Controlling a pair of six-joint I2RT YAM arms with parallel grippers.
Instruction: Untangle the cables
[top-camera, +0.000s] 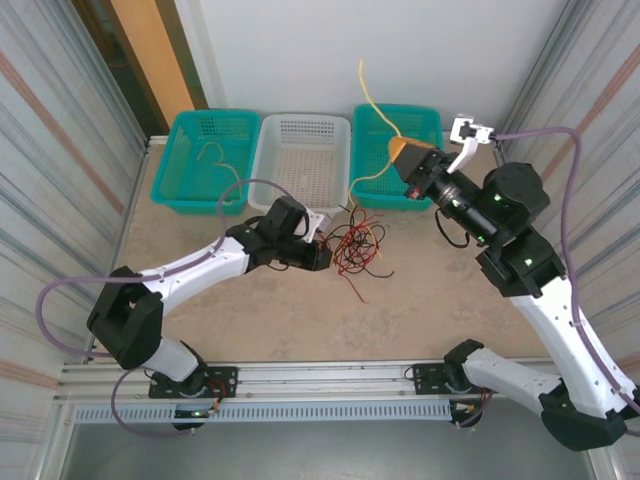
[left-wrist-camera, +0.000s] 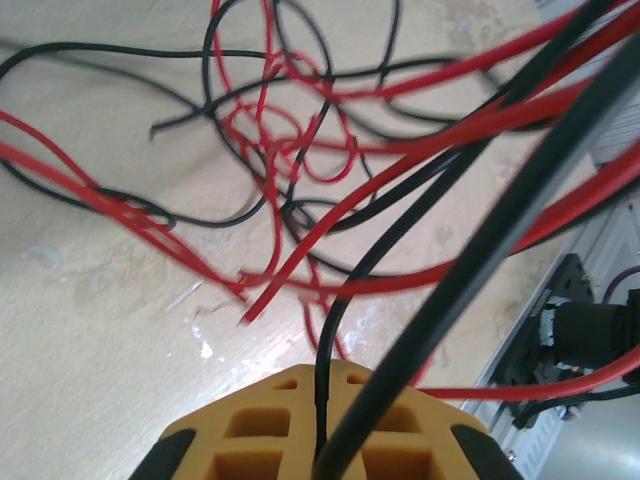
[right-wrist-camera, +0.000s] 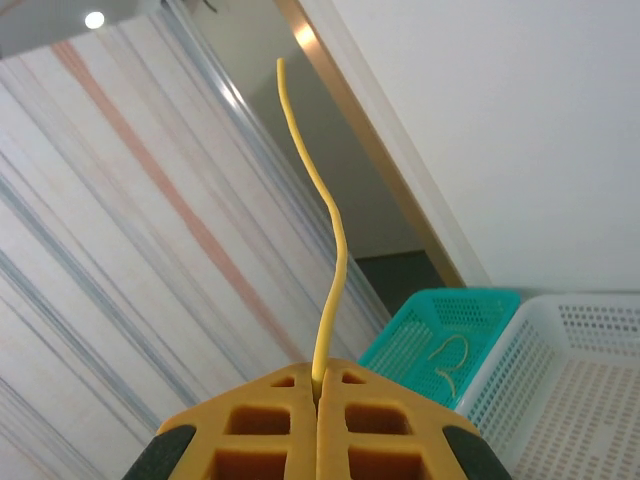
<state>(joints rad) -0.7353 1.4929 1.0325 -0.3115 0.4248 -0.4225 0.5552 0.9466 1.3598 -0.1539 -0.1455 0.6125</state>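
A tangle of red and black cables (top-camera: 355, 248) lies on the table just in front of the white basket. My left gripper (top-camera: 325, 256) is at the tangle's left edge; in the left wrist view its yellow jaws (left-wrist-camera: 322, 378) are shut on a thin black cable (left-wrist-camera: 326, 335), with red loops (left-wrist-camera: 300, 130) spread beyond. My right gripper (top-camera: 405, 155) is raised over the right teal basket, shut on a pale yellow cable (top-camera: 363, 75) that stands up from the jaws (right-wrist-camera: 318, 375) as a long free end (right-wrist-camera: 330, 250).
Three baskets line the back edge: a teal one (top-camera: 180, 170) holding a short yellow cable (top-camera: 215, 155), a white one (top-camera: 300, 125) and another teal one (top-camera: 425, 120). Corrugated walls close both sides. Bare tabletop (top-camera: 300, 310) lies in front of the tangle.
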